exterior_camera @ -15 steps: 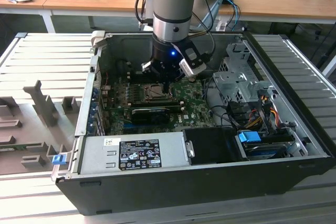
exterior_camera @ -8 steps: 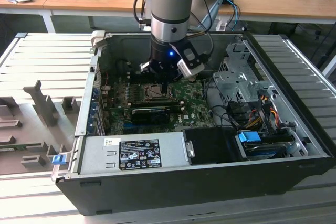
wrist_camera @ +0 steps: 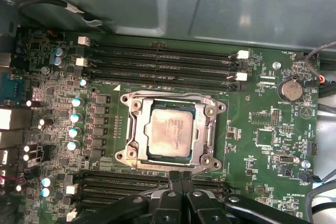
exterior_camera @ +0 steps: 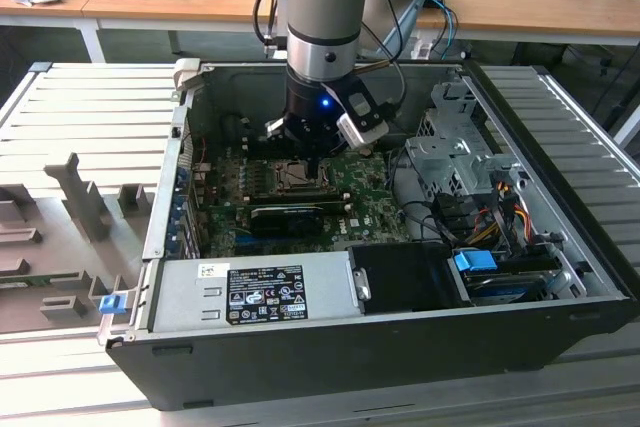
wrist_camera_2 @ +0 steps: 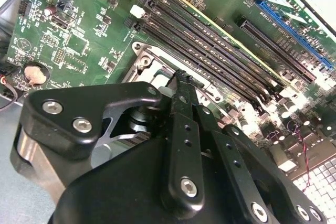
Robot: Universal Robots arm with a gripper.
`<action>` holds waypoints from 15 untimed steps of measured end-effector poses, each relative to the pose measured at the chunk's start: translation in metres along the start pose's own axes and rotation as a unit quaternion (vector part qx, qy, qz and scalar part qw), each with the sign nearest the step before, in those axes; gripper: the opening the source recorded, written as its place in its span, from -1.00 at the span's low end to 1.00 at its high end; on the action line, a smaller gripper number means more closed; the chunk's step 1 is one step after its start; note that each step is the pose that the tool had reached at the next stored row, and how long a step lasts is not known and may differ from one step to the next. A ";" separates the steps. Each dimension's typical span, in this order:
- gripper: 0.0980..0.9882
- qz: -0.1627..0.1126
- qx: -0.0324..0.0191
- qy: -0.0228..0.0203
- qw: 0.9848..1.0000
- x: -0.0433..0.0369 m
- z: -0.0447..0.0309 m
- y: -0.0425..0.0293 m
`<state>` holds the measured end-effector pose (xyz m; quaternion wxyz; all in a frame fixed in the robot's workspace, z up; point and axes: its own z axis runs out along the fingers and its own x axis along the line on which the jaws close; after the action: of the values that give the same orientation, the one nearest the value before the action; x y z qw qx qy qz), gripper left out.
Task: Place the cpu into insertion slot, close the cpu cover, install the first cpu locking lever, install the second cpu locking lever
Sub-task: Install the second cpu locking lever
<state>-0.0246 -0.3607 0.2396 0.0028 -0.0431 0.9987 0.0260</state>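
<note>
Exterior view: the arm hangs straight down into the open PC case (exterior_camera: 560, 277), mid frame, with the gripper (exterior_camera: 312, 159) just over the insertion slot (exterior_camera: 298, 176) on the green motherboard (exterior_camera: 365, 202). A black card (exterior_camera: 298, 215) sits just below the slot in the frame.

Case contents: motherboard at the centre, silver power supply (exterior_camera: 250, 292) along the lower edge, drive cage (exterior_camera: 450, 147) and a cable tangle (exterior_camera: 490, 209) on the exterior view's right.

First wrist view: the cpu (wrist_camera: 169, 130) lies flat and square in the insertion slot (wrist_camera: 131, 129), centre frame. The cpu cover (wrist_camera: 206, 132) looks down around it, chip showing through its window, though I can't say for sure it's fully seated.

Fingers: the fingertips (wrist_camera: 174, 178) are pinched together with nothing between them, lower centre, right at the near edge of the socket.

Second wrist view: the black fingers (wrist_camera_2: 185, 103) run from lower centre toward the socket corner (wrist_camera_2: 144, 61), tips close to the metal rim. Long memory slots (wrist_camera_2: 210, 51) cross diagonally above.

Levers: can't tell whether either one is latched.

How I'd handle it: my take is the lever work wants a slow, low push along the rim, keeping the tips off the chip and the memory slots.
</note>
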 end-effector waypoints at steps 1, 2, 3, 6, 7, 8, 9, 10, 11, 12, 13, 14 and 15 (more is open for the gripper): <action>-0.98 0.000 0.000 0.000 1.000 0.0000 0.0000 -0.0002; -0.98 0.000 0.000 0.000 1.000 0.0000 0.0000 -0.0003; -0.98 0.000 0.000 0.000 1.000 0.0001 0.0000 -0.0004; -0.98 0.000 0.000 0.000 1.000 0.0000 0.0000 -0.0005; -0.98 0.000 0.000 0.000 1.000 0.0001 0.0000 -0.0005; -0.98 0.000 0.000 0.000 1.000 0.0000 0.0000 -0.0005; -0.98 0.000 0.000 0.000 1.000 0.0000 0.0000 -0.0005; -0.98 0.000 0.000 0.000 1.000 0.0000 0.0000 -0.0006; -0.98 0.000 0.000 0.000 1.000 0.0001 0.0000 -0.0006; -0.98 0.000 0.000 0.000 1.000 0.0001 0.0000 -0.0007; -0.98 0.000 0.000 0.000 1.000 0.0001 0.0000 -0.0008; -0.98 0.000 0.000 0.000 1.000 0.0001 0.0000 -0.0008; -0.98 0.000 0.000 0.000 1.000 0.0001 -0.0001 -0.0014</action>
<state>-0.0245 -0.3622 0.2396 0.0028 -0.0433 0.9987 0.0263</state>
